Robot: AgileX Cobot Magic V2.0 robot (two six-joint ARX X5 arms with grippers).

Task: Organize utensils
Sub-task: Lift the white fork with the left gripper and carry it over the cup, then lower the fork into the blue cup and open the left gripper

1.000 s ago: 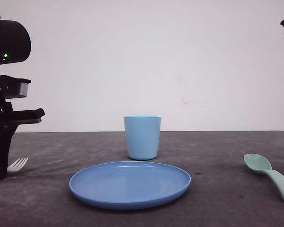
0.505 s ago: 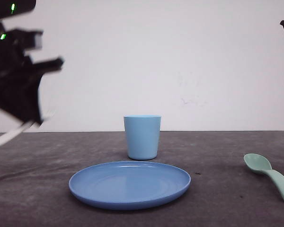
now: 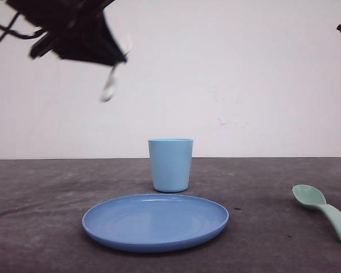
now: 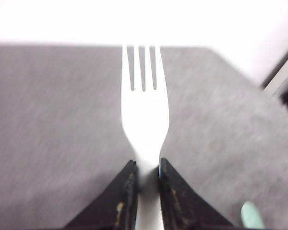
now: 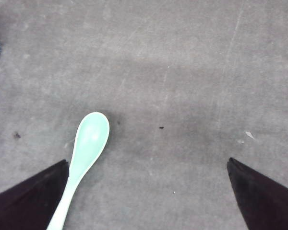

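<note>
Since a second ago my left gripper (image 3: 105,57) has swung up from the lower left edge of the front frame into the upper left, blurred with motion, and the fork (image 3: 109,85) that lay on the tabletop (image 3: 40,227) has come up with it, dangling below the black arm. In my left wrist view the fingers (image 4: 127,191) are pinched narrow on the fork's (image 4: 145,115) handle; it is white plastic, four tines pointing away. The mint-green spoon (image 3: 324,211) has not moved: lower right, flat on the tabletop, rounded bowl and thick handle. My right gripper (image 5: 146,191) hangs over it, fingers (image 5: 31,196) spread wide, holding nothing. The plate (image 3: 155,220) and cup (image 3: 170,165) sit unchanged at centre.
</note>
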